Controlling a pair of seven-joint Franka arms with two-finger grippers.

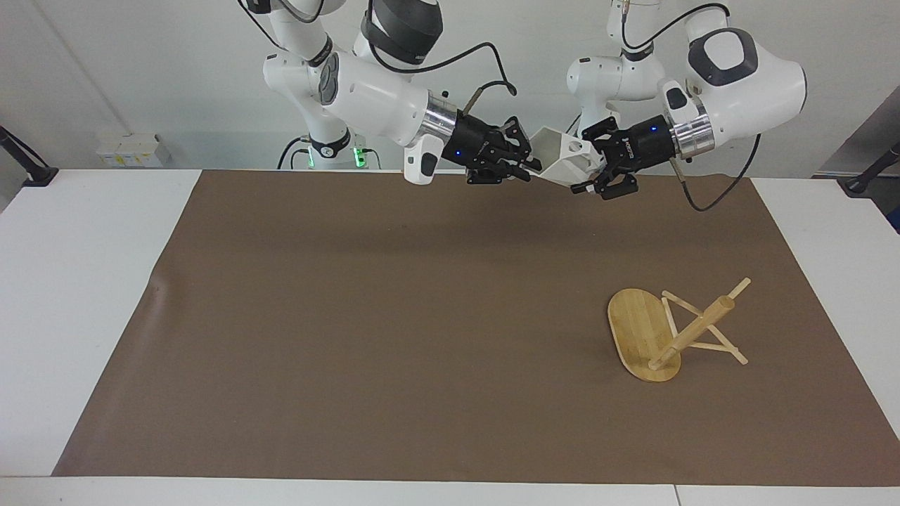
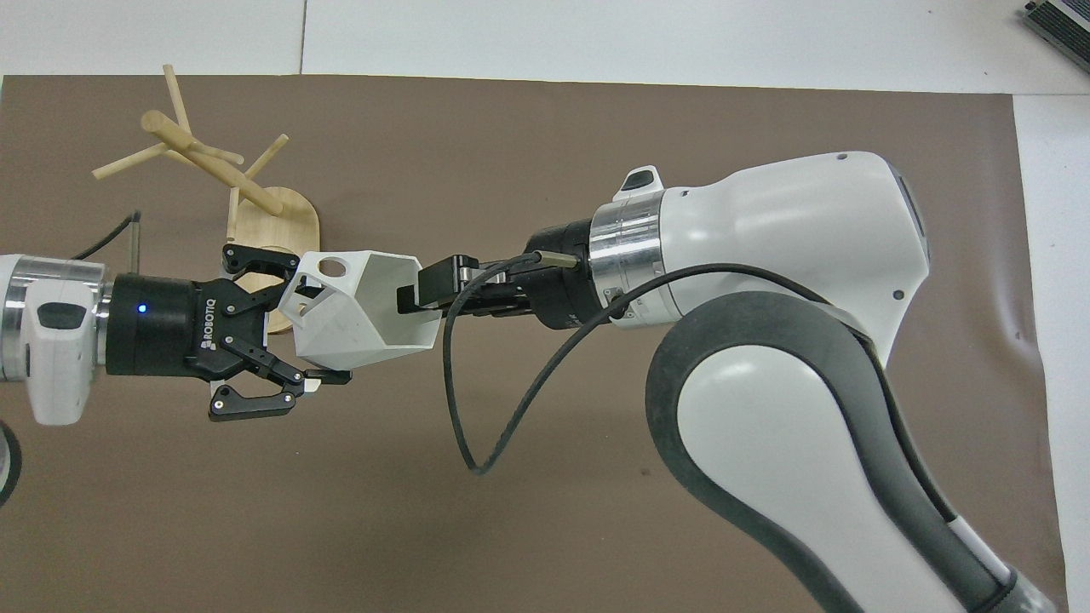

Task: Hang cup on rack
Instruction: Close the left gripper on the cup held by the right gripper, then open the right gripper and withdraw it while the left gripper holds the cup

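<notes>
Bright, even room light from above, both views sharp w/ no blur. Soft broad shadow of the arms on the brown mat (image 1: 394, 316) nr the robots. Faint sheen on the white arm shell (image 2: 792, 221); no hard glare.

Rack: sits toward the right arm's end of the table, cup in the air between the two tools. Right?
No. The rack sits toward the left arm's end, per the facing view. The cup is in the air between the left tool and right tool.
</notes>
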